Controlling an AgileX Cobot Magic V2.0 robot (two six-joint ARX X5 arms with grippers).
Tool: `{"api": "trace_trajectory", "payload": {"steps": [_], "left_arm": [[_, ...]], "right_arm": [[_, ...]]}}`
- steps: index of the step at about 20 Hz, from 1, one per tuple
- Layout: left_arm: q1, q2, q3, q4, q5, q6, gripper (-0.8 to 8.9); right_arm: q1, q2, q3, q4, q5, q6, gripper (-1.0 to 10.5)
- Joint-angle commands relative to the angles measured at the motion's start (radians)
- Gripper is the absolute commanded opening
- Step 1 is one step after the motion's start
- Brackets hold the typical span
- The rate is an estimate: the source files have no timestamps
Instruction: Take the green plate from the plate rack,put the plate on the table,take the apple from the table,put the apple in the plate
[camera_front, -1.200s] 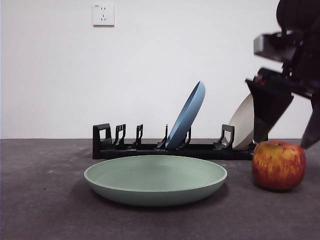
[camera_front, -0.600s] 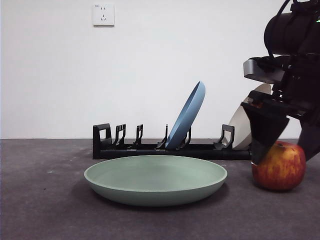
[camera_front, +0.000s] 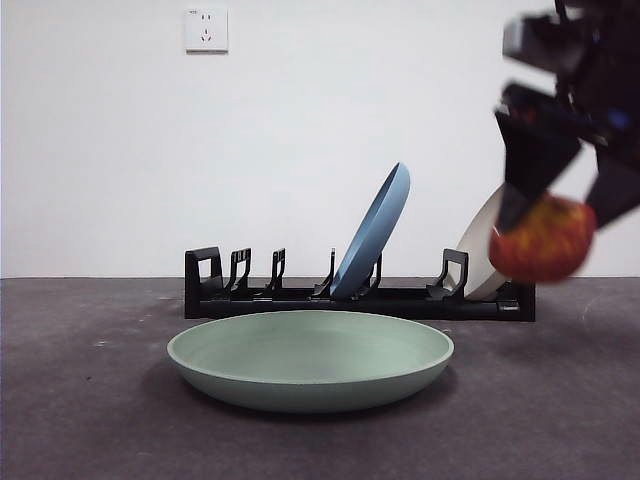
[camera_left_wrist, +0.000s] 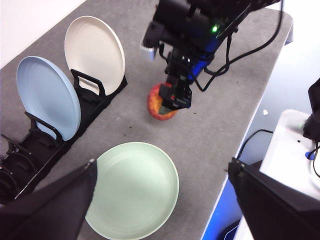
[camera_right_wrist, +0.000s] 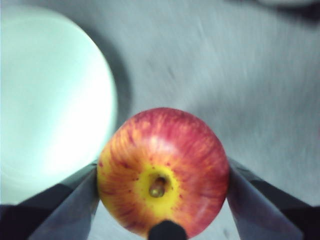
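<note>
Green plate (camera_front: 310, 360) already lies on the worktop (camera_front: 90, 420), and my right tool (camera_front: 560, 205), clamped on the apple (camera_front: 541, 240) at the frame's right, must carry it over.

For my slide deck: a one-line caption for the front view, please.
Right hand lifts the round red-yellow apple above the dark grey table, beside the empty pale sage green plate.

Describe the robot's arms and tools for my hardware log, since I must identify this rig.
The right arm is black and boxy, with black cables looping off it, a lit green dot and a grey block on its side. Its right tool ends in two black wedge-shaped jaws. The left tool shows only two wide, matte black jaws.
</note>
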Motion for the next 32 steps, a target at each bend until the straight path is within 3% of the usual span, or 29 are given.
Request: {"api": "trace_trajectory", "payload": {"steps": [1, 7, 11, 17, 24, 25, 28, 29, 32], "left_arm": [[0.001, 0.001, 0.0, 0.004, -0.001, -0.01, 4.4], [0.001, 0.001, 0.0, -0.003, 0.0, -0.01, 4.4], [0.001, 0.001, 0.0, -0.003, 0.0, -0.01, 4.4], [0.001, 0.001, 0.0, -0.004, 0.0, -0.01, 4.4], [0.001, 0.001, 0.0, -0.03, -0.001, -0.01, 4.4], [0.001, 0.001, 0.0, -0.035, -0.001, -0.01, 4.4], [0.001, 0.001, 0.0, -0.049, -0.001, -0.01, 4.4], [0.001, 0.001, 0.0, -0.052, -0.001, -0.01, 4.4], [0.001, 0.001, 0.0, -0.058, -0.001, -0.01, 4.4]], "right_arm": [[0.062, 0.0, 0.026, 0.006, -0.002, 0.032, -0.2], [0.263, 0.071, 0.039, 0.136, 0.05, 0.101, -0.2], [0.338, 0.184, 0.061, 0.2, 0.053, 0.129, -0.2], [0.383, 0.365, 0.125, 0.237, 0.076, 0.128, -0.2], [0.396, 0.428, 0.125, 0.223, 0.099, 0.108, -0.1], [0.397, 0.428, 0.126, 0.224, 0.098, 0.109, 0.5], [0.397, 0.428, 0.129, 0.222, 0.098, 0.11, 4.6], [0.398, 0.428, 0.133, 0.22, 0.098, 0.11, 5.5], [0.402, 0.409, 0.143, 0.214, 0.099, 0.109, 5.7]]}}
